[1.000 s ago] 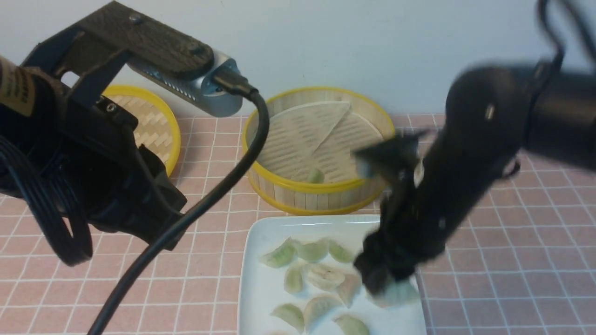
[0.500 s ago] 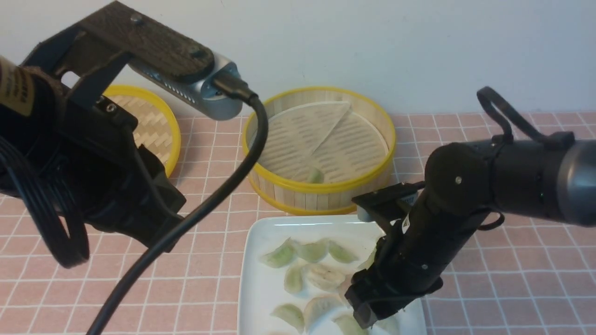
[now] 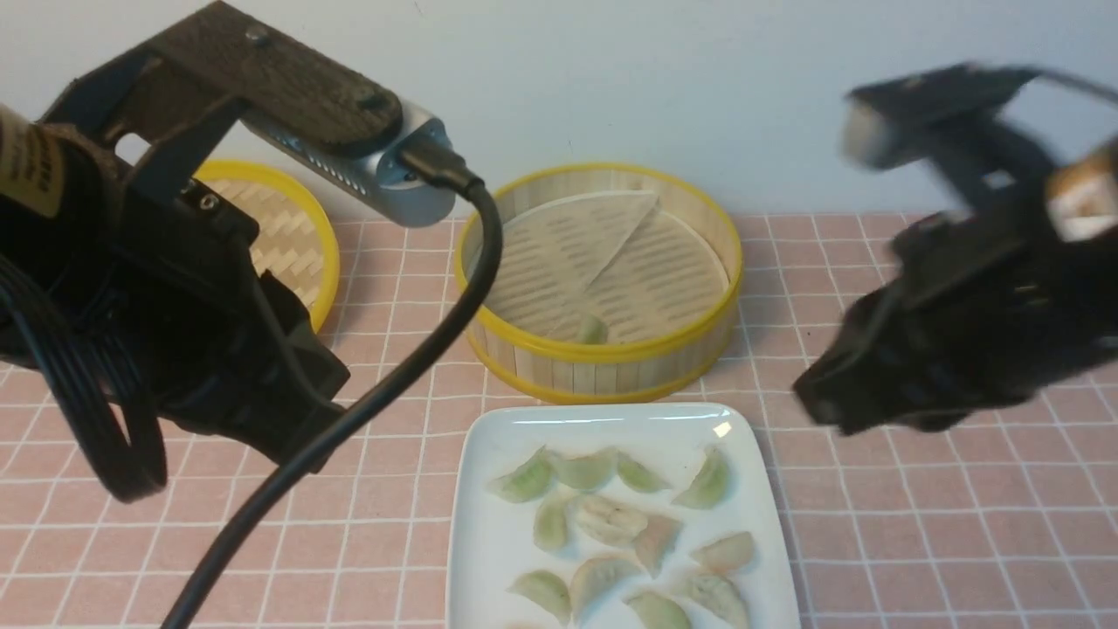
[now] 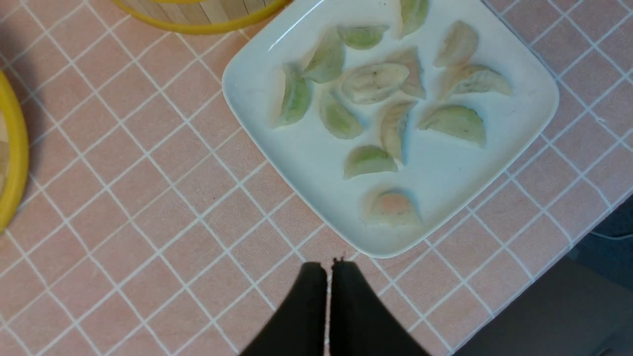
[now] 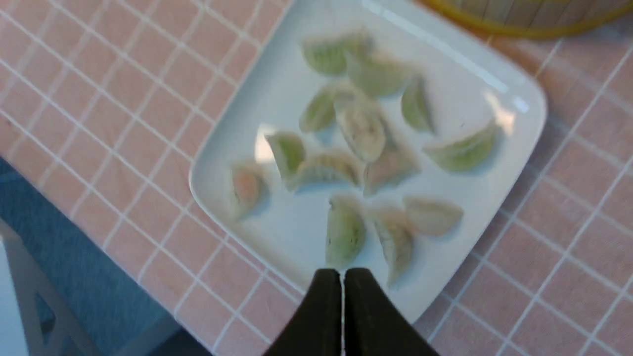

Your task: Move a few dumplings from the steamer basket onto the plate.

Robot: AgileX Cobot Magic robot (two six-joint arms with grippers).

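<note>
Both arms hung clear of the pink tiled tabletop (image 3: 917,542): the left gripper (image 4: 329,266) had its black jaws pressed together on nothing, and the right gripper (image 5: 342,273), likewise closed and empty, was raised to the right of the glossy white rectangular plate (image 4: 445,173), its arm a dark blur in the front view. About 13 small translucent crescent dumplings (image 4: 376,81), pale green, whitish and pinkish, crowded that plate, several touching or overlapping at its middle and 1 pinkish dumpling (image 4: 393,208) apart near the rim. The deep round bamboo steamer basket (image 3: 603,371) with yellow rims stood just beyond the plate, holding its pale slatted liner and 1 green dumpling (image 3: 592,330) tucked against the near wall. A flat woven yellow-rimmed lid (image 3: 279,236) lay well off to the robot's left. The likeliest trouble was that last dumpling: pressed to the wall, it left little room for a finger on that side, and jaws arriving closed would shove it rather than take it. A further drop onto so full a plate could land on a neighbour and slide over the low rim
</note>
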